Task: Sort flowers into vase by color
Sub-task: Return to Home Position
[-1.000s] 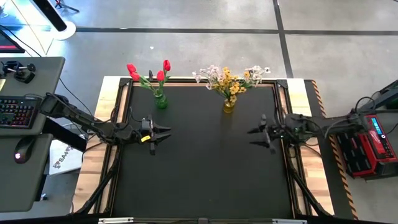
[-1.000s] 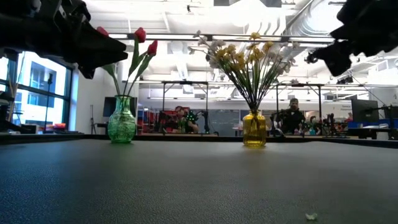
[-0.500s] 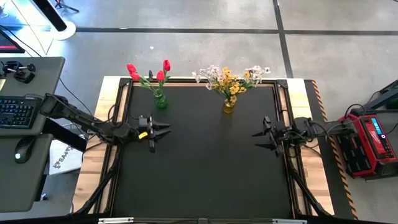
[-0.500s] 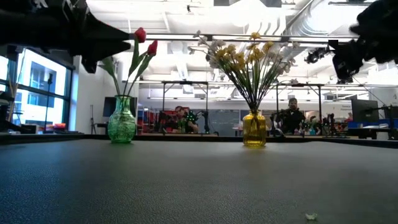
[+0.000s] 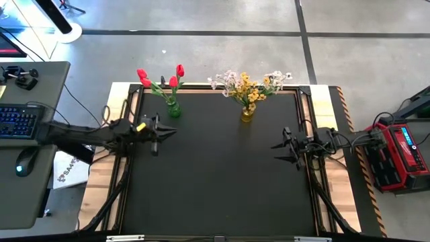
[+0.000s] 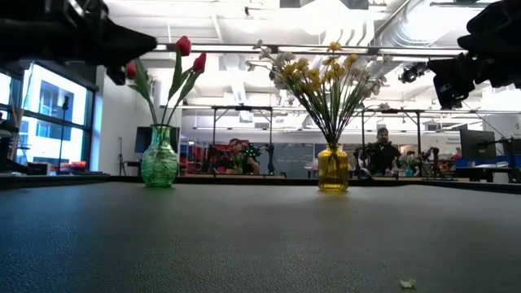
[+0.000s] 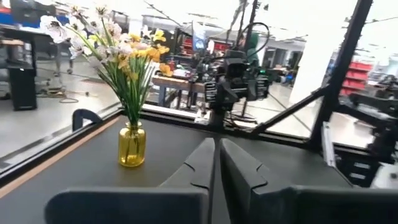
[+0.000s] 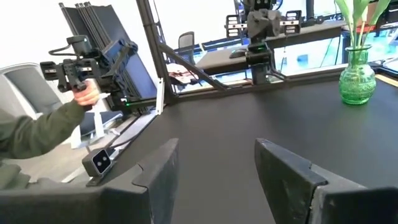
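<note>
Red tulips (image 5: 160, 77) stand by their stems in a green glass vase (image 5: 173, 109) at the table's far edge, also in the low view (image 6: 159, 159) and the right wrist view (image 8: 357, 78). Yellow and white-pinkish blossoms (image 5: 247, 85) stand together in a yellow vase (image 5: 247, 115), seen too in the low view (image 6: 332, 168) and the left wrist view (image 7: 132, 144). My left gripper (image 5: 171, 131) (image 7: 216, 171) hovers shut near the table's left edge, just near of the green vase. My right gripper (image 5: 279, 152) (image 8: 214, 162) hovers open by the right edge. Both hold nothing.
The black mat (image 5: 215, 188) lies bare between the arms and toward the near edge. A desk with keyboard (image 5: 17, 121) stands left of the table and a red case (image 5: 396, 158) right of it. A person's hand (image 8: 84, 94) holds a dark device beyond the table.
My left gripper has drawn back toward the table's left edge and a little toward the far edge, closer to the green vase. My right gripper has pulled slightly toward the right edge. The vases and flowers have stayed still.
</note>
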Robot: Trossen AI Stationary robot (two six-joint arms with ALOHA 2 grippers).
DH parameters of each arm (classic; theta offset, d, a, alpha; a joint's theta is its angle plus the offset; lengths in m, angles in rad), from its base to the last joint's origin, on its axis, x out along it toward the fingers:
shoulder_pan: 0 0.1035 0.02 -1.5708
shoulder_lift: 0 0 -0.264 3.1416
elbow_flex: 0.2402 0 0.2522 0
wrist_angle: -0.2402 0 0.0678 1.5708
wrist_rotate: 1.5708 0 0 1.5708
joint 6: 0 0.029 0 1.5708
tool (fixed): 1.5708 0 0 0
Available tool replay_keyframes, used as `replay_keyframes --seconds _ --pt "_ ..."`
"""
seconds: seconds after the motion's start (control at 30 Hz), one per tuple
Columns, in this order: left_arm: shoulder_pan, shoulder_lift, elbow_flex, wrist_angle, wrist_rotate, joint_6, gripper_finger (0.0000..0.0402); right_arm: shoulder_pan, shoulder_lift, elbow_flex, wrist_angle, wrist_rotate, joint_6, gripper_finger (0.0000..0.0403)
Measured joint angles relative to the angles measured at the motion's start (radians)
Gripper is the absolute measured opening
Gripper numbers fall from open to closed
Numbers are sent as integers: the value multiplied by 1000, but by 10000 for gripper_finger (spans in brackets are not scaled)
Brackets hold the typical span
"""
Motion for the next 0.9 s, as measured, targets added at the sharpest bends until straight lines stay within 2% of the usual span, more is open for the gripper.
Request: replay_keyframes --seconds 0.17,0.47,0.6,0.77,0.9 --pt "2 -211 0 -231 21 -3 1 0 0 1 -28 0 25 194" --pt "-36 -460 0 -431 21 24 1 0 0 1 -29 1 33 195" --pt "-50 -463 -13 -434 32 28 0 0 0 1 -29 2 15 195" --pt "-51 -463 -116 -313 40 46 0 0 1 1 -26 20 -2 195" --pt "-51 -461 -116 -301 52 67 0 0 1 2 5 20 -20 195"
